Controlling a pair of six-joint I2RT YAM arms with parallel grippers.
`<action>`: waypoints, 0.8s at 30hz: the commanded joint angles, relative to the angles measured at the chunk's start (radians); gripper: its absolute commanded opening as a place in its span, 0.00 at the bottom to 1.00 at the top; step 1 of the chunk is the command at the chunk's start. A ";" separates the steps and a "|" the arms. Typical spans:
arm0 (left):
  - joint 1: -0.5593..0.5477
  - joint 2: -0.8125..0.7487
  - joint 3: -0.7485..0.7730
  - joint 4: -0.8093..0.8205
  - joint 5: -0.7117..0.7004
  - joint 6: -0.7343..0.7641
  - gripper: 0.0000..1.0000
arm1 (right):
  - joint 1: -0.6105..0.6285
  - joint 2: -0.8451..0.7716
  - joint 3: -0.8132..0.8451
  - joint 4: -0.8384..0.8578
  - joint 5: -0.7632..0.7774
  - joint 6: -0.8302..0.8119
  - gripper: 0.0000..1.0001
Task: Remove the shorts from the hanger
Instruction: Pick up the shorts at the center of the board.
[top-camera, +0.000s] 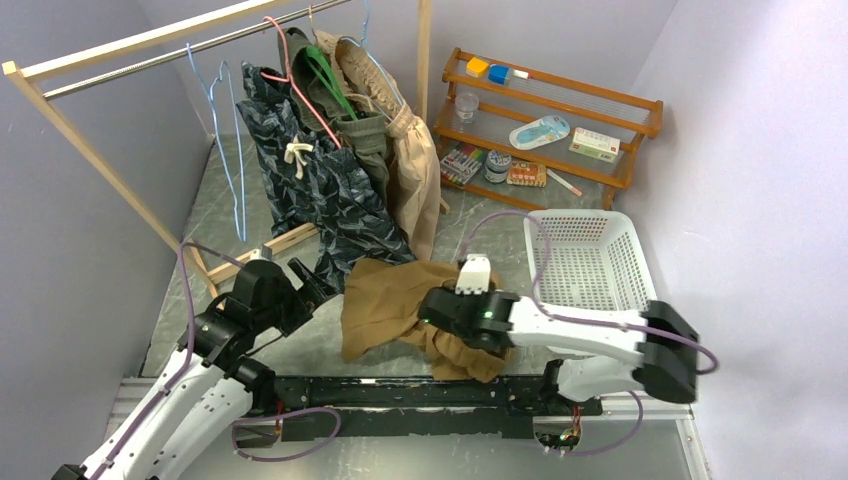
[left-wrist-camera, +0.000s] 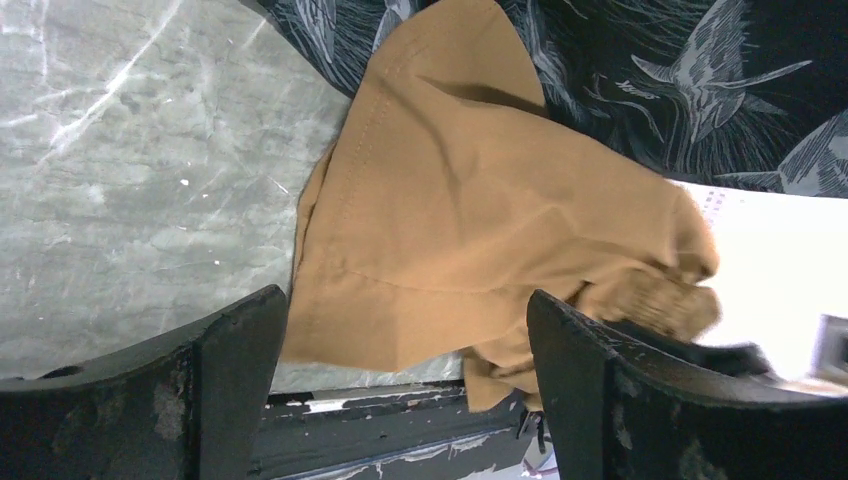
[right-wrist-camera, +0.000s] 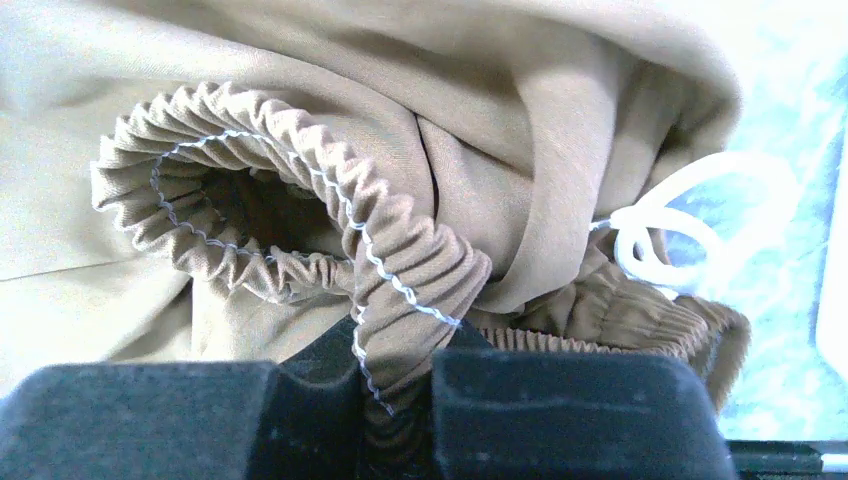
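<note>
Four pairs of shorts are in view. Three hang on the rail (top-camera: 200, 40) at 11 o'clock in the top view: the navy shorts (top-camera: 320, 180) with a pale pattern on a pink hanger (top-camera: 300, 90), the olive shorts (top-camera: 365, 130) behind them, and the beige shorts (top-camera: 410, 165) at the 3 o'clock side of the group. One blue hanger hangs bare at the 9 o'clock side of the navy shorts.

The tan shorts (top-camera: 385, 300) are off the rail. They lie crumpled on the table (top-camera: 190, 230), just below the hem of the navy shorts and near the arm bases.

Right claw (top-camera: 432, 315): closed, gripping the tan shorts. The right wrist view shows both fingers (right-wrist-camera: 560, 420) pinching the gathered elastic waistband (right-wrist-camera: 400, 250) at 6 o'clock, with the white drawstring (right-wrist-camera: 690, 220) looped at 3 o'clock.

Left claw (top-camera: 310, 280): open, gripping nothing. It sits at 9 o'clock of the tan shorts. In the left wrist view its two fingers (left-wrist-camera: 240, 380) stand wide apart, with the tan cloth visible between them and apart from both.

A white basket (top-camera: 585, 215) stands at 3 o'clock of the tan shorts. A wooden shelf (top-camera: 560, 100) with small items stands at 1 o'clock.
</note>
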 joint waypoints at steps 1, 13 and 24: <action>0.002 -0.036 0.025 -0.030 -0.053 0.008 0.93 | -0.005 -0.269 0.088 -0.104 0.197 -0.066 0.00; 0.002 -0.013 0.015 -0.002 -0.030 0.008 0.93 | -0.005 -0.445 0.497 -0.425 0.500 -0.060 0.00; 0.002 0.015 0.025 0.008 -0.011 0.026 0.93 | -0.199 -0.232 0.733 -0.260 0.793 -0.511 0.00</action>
